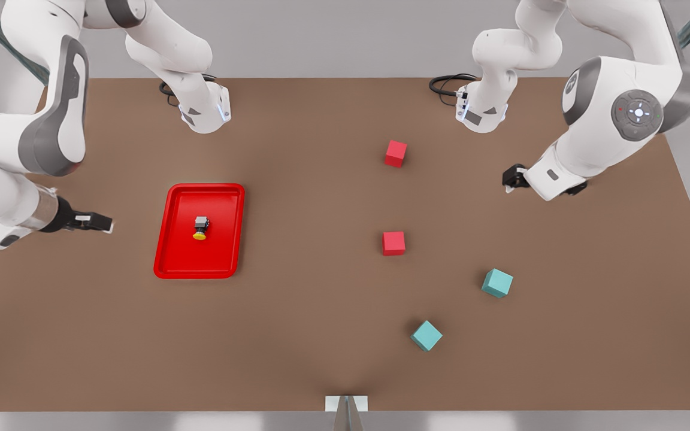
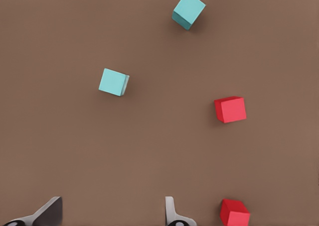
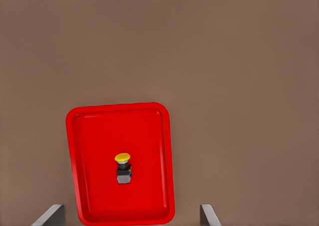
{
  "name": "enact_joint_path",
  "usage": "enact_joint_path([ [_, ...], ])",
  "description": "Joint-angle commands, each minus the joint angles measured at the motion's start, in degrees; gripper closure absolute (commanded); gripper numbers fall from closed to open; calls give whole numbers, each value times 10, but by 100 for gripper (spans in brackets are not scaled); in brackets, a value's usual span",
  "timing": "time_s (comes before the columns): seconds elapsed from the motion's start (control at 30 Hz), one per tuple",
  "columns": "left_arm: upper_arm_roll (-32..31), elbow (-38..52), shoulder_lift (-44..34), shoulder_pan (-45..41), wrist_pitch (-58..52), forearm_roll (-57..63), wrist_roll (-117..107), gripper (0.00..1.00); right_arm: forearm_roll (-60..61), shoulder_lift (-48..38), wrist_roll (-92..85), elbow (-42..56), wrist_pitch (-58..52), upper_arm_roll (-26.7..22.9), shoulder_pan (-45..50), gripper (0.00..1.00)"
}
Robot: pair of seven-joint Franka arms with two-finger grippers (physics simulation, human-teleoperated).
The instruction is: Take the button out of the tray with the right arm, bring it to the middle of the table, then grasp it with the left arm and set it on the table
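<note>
Right tool (image 1: 102, 222) open beside tray (image 1: 168, 239), button (image 1: 201, 227) inside

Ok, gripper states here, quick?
Right gripper: open, empty, beside the tray.
Left gripper: open, empty, above the table near the cubes.

Desk (image 1: 297, 311) showing matte brown; tray (image 1: 168, 263) showing bright red; button (image 1: 200, 228) showing yellow cap, dark grey body; cubes showing red (image 1: 394, 243), teal (image 1: 496, 282).
</note>
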Motion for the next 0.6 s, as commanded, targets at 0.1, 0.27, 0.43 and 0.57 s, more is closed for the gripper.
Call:
enact_joint_path([
  [0.1,0,94,72,4,-39,-9,-44,0,1,39,7,34,-17,7,10,0],
  [0.27,1,90,120,8,-1,8,-62,0,7,69,67,39,21,7,88,0],
  [0.43,-8,90,123,0,-2,7,-63,0,11,-35,156,-126,120,26,129,0],
  [0.57,-9,90,132,-5,-3,6,-63,0,11,-91,243,-217,151,53,127,0],
])
